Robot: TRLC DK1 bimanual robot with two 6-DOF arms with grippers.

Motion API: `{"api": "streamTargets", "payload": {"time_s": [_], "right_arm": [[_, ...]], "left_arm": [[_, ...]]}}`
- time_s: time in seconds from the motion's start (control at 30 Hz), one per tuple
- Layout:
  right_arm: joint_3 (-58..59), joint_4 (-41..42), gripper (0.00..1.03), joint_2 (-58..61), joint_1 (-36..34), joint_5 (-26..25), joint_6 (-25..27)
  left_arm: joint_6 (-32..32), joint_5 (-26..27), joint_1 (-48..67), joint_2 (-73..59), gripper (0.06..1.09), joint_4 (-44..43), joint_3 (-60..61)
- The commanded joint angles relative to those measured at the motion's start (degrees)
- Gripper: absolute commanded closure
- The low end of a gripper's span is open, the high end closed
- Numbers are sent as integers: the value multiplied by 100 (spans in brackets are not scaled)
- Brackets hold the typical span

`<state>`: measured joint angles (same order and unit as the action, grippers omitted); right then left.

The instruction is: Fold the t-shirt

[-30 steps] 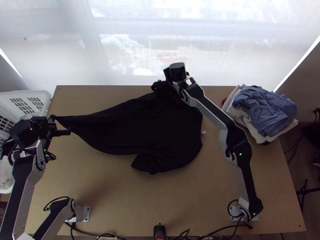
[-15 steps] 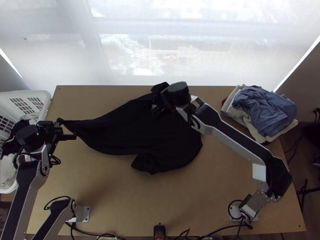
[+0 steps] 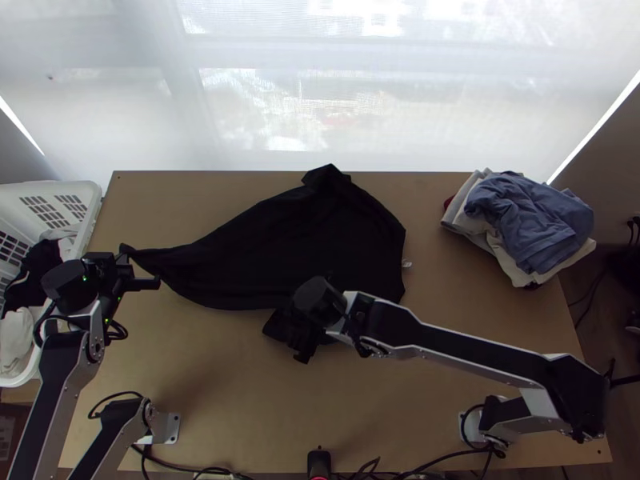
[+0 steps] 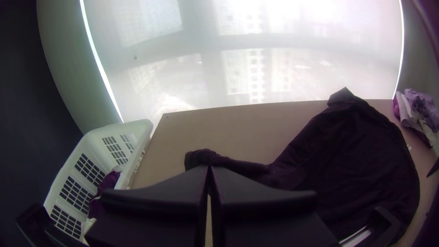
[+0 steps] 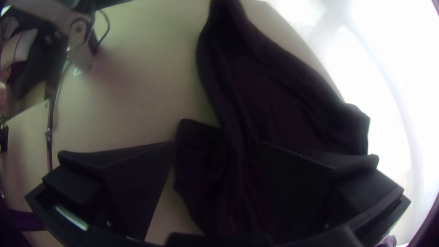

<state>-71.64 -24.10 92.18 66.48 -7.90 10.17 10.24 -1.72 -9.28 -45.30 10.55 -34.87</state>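
Black cloth, the shirt point(image 3: 240, 252), lies unevenly spread across the middle of the table point(image 3: 384, 424), one end drawn out to the left. The left gripper point(image 3: 126, 262) has that end pinched between its closed fingers, near the basket point(image 3: 90, 194). Over the shirt's near edge is the right gripper point(image 3: 294, 330), fingers wide apart. Far right, a blue garment point(image 3: 524, 216) tops some pale clothes point(image 3: 512, 268).

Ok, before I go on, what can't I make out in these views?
- Left wrist view: cloth between the left pincer's fingertips, hidden by its fingers.
- Top view: part of the black shirt's near edge, hidden by the right pincer and right arm.
- Top view: any print on the white tag, too small.
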Motion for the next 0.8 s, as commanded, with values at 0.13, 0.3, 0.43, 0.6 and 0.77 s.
{"api": "streamTargets", "payload": {"time_s": [0.13, 0.3, 0.43, 0.6, 0.77], "right_arm": [[431, 142, 22, 731, 797, 210, 389], [80, 292, 33, 1250, 744, 210, 345], [-158, 388, 34, 1654, 735, 210, 292], [-290, 538, 34, 1970, 507, 201, 310], [-553, 538, 38, 2155, 296, 201, 310]], "left_arm": [[-136, -4, 31, 47, 105, -44, 183], [-128, -4, 49, -14, 105, -105, 235], [-119, -4, 75, -164, 105, -264, 200], [-119, -13, 110, -251, 105, -308, 121], [-92, -13, 110, -269, 105, -308, 130]]}}
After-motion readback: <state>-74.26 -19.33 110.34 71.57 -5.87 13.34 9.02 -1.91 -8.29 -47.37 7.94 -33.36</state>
